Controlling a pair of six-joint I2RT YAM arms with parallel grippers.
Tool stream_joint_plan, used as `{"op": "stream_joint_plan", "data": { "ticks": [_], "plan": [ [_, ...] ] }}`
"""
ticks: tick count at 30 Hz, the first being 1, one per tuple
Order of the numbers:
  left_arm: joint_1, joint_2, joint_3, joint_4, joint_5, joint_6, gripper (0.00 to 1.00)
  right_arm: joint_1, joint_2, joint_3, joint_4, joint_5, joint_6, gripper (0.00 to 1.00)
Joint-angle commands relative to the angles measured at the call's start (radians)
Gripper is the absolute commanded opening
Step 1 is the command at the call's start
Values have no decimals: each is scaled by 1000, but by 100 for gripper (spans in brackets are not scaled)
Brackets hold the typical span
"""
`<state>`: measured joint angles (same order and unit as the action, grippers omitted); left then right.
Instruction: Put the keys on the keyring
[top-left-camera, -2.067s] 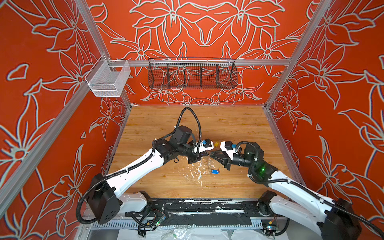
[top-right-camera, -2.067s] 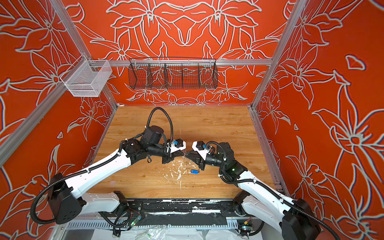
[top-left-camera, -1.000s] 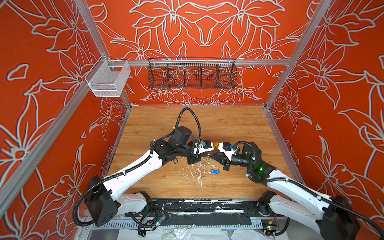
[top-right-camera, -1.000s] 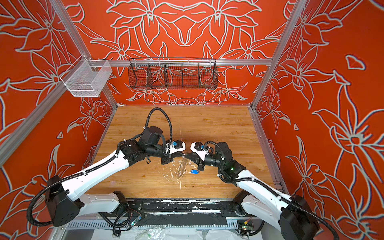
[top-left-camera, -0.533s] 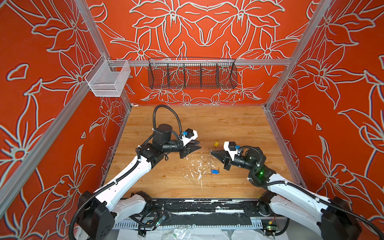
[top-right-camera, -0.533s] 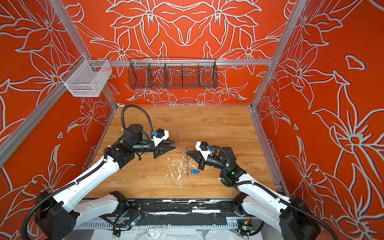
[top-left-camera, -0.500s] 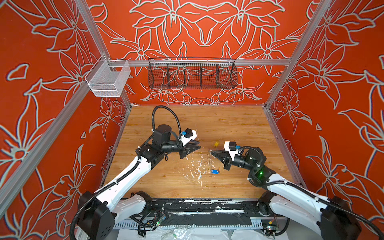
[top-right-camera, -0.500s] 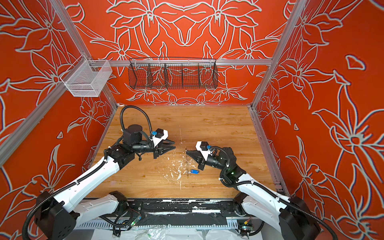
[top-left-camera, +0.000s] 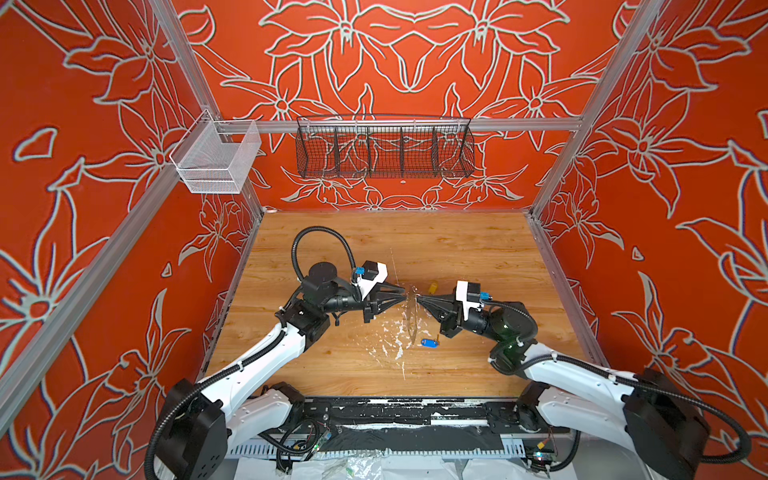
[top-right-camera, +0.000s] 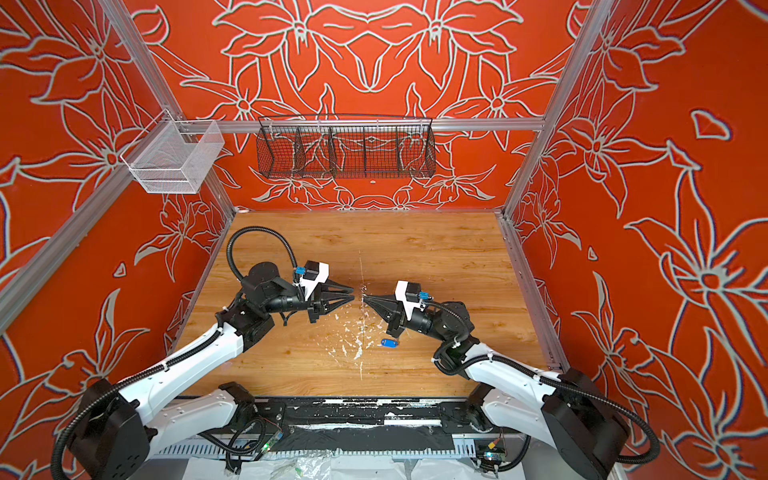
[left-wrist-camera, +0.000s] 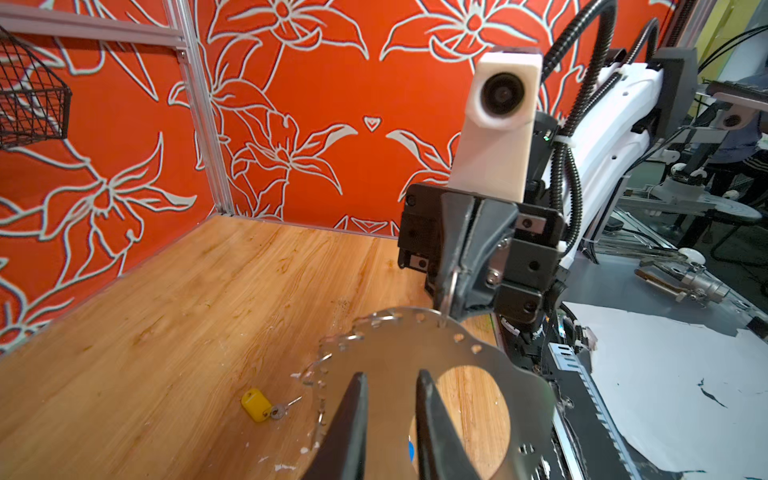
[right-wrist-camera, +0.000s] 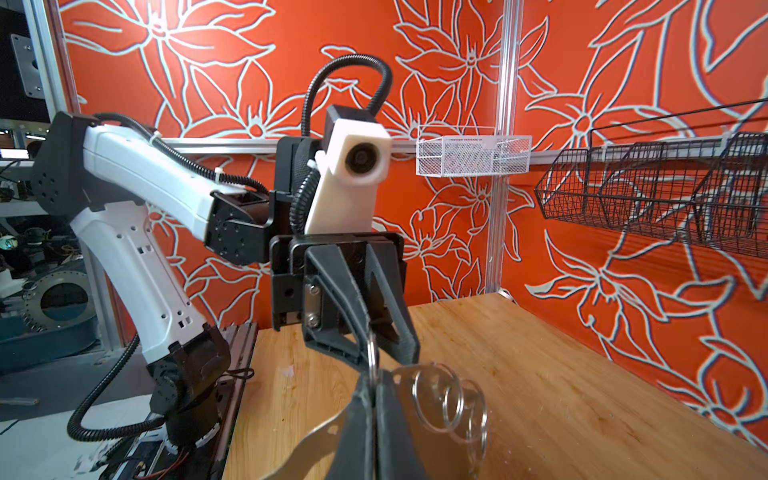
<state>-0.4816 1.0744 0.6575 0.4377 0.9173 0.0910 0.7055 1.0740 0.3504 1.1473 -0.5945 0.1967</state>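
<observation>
The right fingers (right-wrist-camera: 363, 419) are clamping shut on the rim of the keyring (left-wrist-camera: 395, 357), holding the grey plate upright above the desk (top-left-camera: 457, 249), edge-on in both top views. The left fingers (left-wrist-camera: 353, 419) are standing slightly apart, pointing at the plate's flat face just beside it and gripping nothing. The yellow-tagged key (left-wrist-camera: 257, 405) is lying on the desk beyond the right fingers. The blue-tagged key (top-left-camera: 428, 342) is lying on their near side.
</observation>
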Motion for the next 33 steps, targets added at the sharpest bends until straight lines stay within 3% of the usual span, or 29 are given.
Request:
{"op": "stream_joint_plan", "data": {
  "ticks": [1,11,20,26,33],
  "plan": [
    [-26,-25,-10,91,16,-13,21,12,36,10,143,16,47,0],
    [-50,-53,-32,74,-84,15,19,28,128,31,234,-14,82,0],
    [-49,-31,-19,59,-70,19,17,38,171,41,263,-25,91,0],
    [-49,-36,-13,46,-44,36,0,40,188,52,262,-29,89,0],
    [-50,-37,-16,49,-8,47,0,51,198,65,262,-37,97,0]
  ]
}}
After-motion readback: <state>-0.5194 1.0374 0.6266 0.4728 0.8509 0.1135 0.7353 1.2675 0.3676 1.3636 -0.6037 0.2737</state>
